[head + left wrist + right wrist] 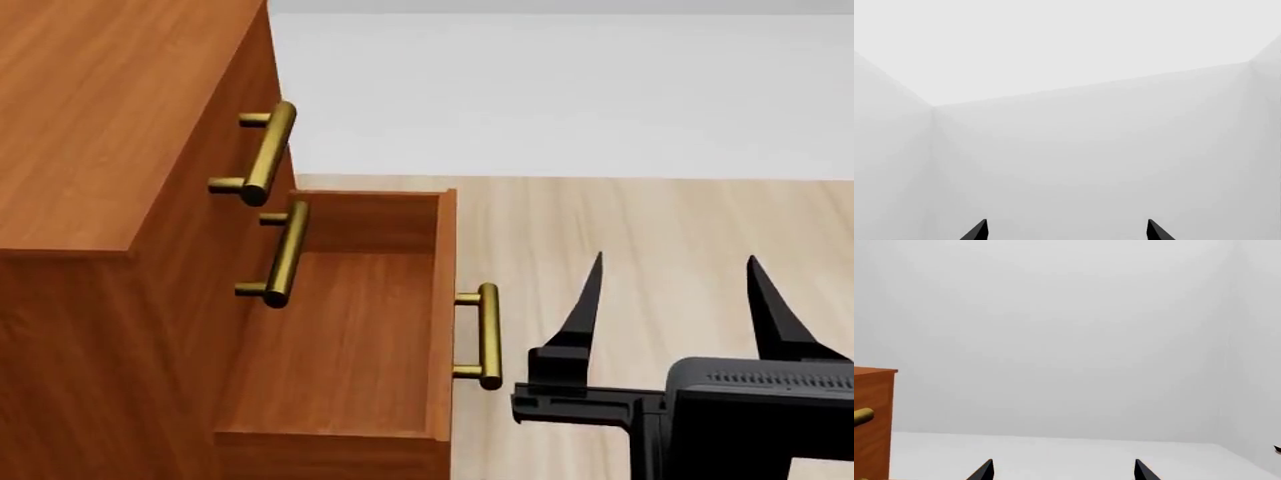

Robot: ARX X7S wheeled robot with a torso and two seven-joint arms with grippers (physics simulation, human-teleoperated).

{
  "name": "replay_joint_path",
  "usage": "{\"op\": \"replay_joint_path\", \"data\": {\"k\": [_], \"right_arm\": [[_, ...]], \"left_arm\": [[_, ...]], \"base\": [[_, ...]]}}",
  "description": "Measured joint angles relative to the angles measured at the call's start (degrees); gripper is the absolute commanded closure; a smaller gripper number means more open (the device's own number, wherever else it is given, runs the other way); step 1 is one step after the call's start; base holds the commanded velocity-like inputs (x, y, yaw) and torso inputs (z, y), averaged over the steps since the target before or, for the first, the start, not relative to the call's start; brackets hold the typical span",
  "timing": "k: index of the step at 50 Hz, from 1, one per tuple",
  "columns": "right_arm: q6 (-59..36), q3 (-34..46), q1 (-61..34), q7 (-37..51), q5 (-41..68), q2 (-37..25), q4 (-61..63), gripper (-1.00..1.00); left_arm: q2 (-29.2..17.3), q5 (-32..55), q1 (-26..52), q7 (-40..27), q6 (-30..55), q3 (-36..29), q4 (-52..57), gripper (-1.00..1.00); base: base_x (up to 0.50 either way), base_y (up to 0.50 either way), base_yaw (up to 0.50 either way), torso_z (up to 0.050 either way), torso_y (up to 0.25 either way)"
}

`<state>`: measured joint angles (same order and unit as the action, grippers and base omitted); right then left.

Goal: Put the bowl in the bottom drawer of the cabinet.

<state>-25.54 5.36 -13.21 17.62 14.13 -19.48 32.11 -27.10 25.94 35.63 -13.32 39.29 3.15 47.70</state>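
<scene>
**A:** Where did the bowl lie from the hands?

**B:** It showed in no view, so its direction from either hand couldn't be told. What did show was the bottom drawer (350,320) – pulled out from the cabinet (94,130), its cavity bare, brass handle (486,335) on the front.

**A:** And the hands?

**B:** The right hand (674,290) stood just beside that handle, on the side away from the cabinet, fingers spread apart and gripping nothing. In its own wrist view the right hand's tips (1063,470) pointed at a pale wall, with a sliver of the cabinet at the frame's edge. The left hand (1067,230) was absent from the head view; its tips stood apart, released, facing a blank room corner.

**A:** So which arm was nearer?

**B:** To the drawer, the right one, I'd judge – to the bowl, unknowable.

**A:** Room to move?

**B:** Open wooden floor (667,220) beyond the drawer front. The two upper handles (267,150) jutted out above the cavity, so a lowering hand would want to stay toward the drawer's front
</scene>
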Motion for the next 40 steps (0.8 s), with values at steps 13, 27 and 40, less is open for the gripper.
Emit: {"op": "replay_joint_path", "data": {"k": [13,27,40], "right_arm": [[0.2,0.2,0.1,0.2,0.1,-0.2,0.2,-1.0],[0.0,0.5,0.2,0.3,0.3,-0.4,0.5,-1.0],[0.2,0.4,0.4,0.5,0.7,-0.7,0.6,-1.0]], "left_arm": [[-0.1,0.8,0.1,-0.4,0.6,0.2,0.3,-1.0],[-0.5,1.3,0.4,-0.7,1.0,0.1,0.6,-1.0],[-0.7,1.4,0.6,-1.1,1.2,-0.3,0.7,-1.0]], "base": [[0.0,0.0,0.0,0.0,-0.014],[0.0,0.0,0.0,0.0,-0.097],[0.0,0.0,0.0,0.0,-0.098]]}}
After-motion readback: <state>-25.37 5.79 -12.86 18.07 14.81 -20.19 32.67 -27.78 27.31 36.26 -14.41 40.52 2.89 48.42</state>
